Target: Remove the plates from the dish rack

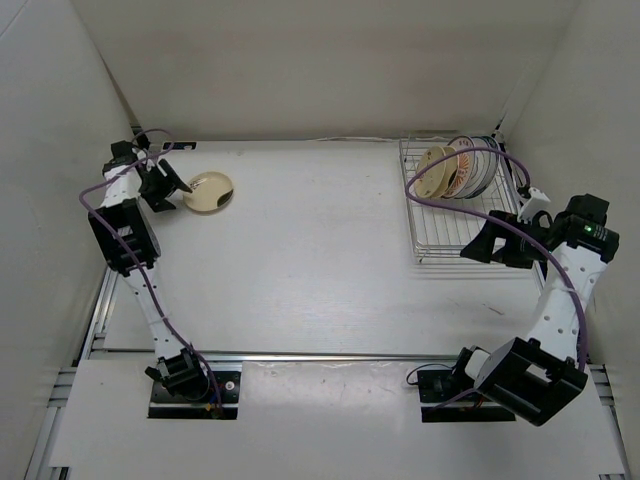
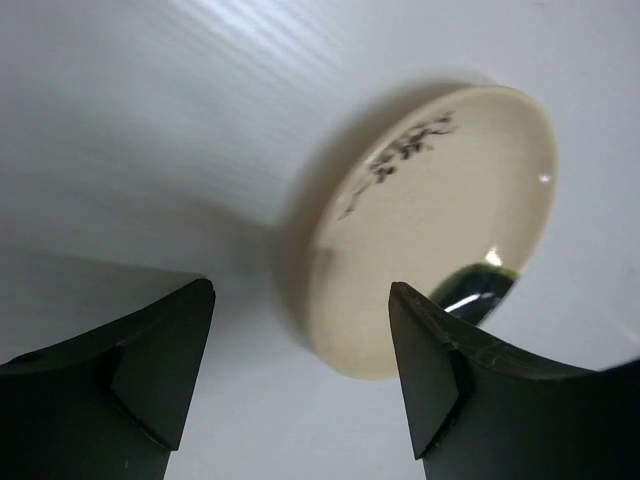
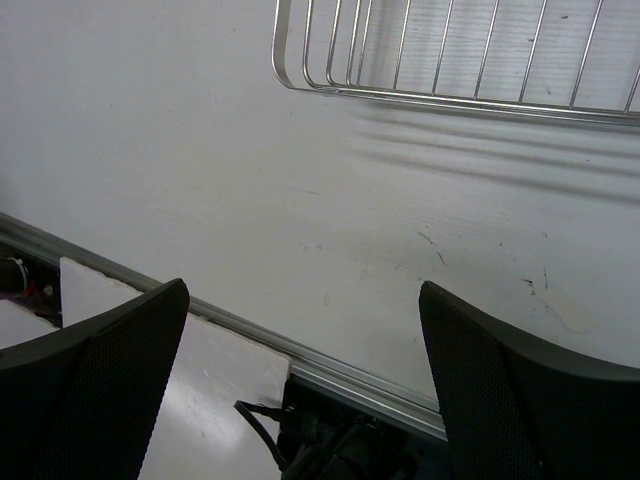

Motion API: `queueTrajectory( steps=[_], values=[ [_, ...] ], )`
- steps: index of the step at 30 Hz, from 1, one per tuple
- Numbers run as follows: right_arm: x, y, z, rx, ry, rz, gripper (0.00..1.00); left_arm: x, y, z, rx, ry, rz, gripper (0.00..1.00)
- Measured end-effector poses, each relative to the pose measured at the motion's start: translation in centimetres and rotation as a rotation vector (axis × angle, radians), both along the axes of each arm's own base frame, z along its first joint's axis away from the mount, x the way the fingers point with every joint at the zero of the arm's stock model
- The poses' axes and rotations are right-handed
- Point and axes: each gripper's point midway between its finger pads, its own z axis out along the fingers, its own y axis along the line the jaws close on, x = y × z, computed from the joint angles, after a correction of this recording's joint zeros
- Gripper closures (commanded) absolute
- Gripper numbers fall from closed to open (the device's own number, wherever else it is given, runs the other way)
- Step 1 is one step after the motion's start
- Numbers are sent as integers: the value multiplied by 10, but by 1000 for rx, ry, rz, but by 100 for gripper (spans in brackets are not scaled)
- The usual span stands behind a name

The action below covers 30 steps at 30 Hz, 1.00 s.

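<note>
Left jaws apart, empty, by cream plate (image 2: 430, 230) flat on table (image 1: 320, 240) | right jaws apart, empty, near dish rack (image 3: 450, 95)

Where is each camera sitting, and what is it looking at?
Top camera: above, behind the arms, looking down on both arms, the silver wire dish rack and the cream round plate with a dark spot.
Left wrist: on the left arm, past the open left hand, at that plate.
Right wrist: on the right arm, past the open right hand, at the rack's edge and white table.
Shared: top and left wrist both show the plate.
</note>
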Motion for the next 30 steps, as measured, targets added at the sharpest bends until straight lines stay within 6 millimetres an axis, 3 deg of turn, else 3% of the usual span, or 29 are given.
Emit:
queueTrajectory(
  steps=[4,7,9,12,17,24,25,27,30],
  values=[
    [8,-2,3,5,-22,-26,1,-20,15,-4,113,70,51,18],
    [19,-6,3,8,-29,-62,1,-43,14,-3,167,130,48,18],
    [32,-11,-1,-8,-23,-87,1,-56,9,-2,198,160,26,18],
    [51,-15,-12,-63,7,-100,1,-70,-14,14,221,160,-37,18],
    [92,-7,-10,-233,-15,-40,3,-82,-79,79,215,13,-203,18],
    [166,-6,25,-391,-134,-37,13,-112,-161,188,260,-301,-429,18],
    [178,-9,30,-402,-152,-49,16,-119,-171,200,260,-341,-459,16],
    [200,-13,33,-419,-167,-64,31,-137,-186,215,245,-397,-512,15],
    [227,-17,26,-440,-165,-73,42,-158,-196,227,219,-452,-564,13]
  ],
)
